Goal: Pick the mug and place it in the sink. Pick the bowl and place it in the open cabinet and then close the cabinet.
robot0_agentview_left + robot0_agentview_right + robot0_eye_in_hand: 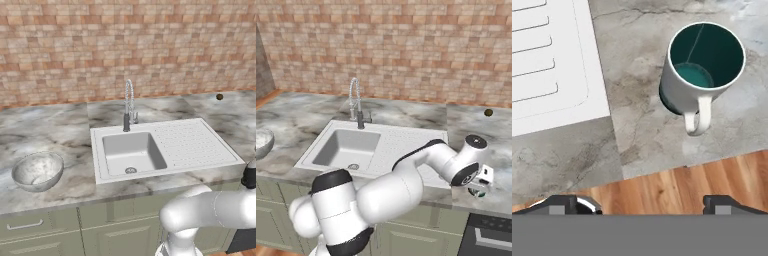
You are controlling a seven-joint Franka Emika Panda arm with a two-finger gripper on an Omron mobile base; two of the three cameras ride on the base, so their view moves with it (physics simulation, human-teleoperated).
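The mug stands upright on the marble counter, white outside and dark green inside, its handle turned toward the counter's front edge. My gripper hovers above it and nearer that edge, open and empty, with the mug beyond the fingertips. From the right base camera, the gripper hangs over the counter right of the sink, with a sliver of mug under it. The marbled bowl rests on the counter left of the sink. The cabinet is below the counter.
The faucet rises behind the basin. The ridged drainboard lies close beside the mug. A small dark object sits by the brick wall. Wooden floor shows past the counter's edge. A dark appliance stands at lower right.
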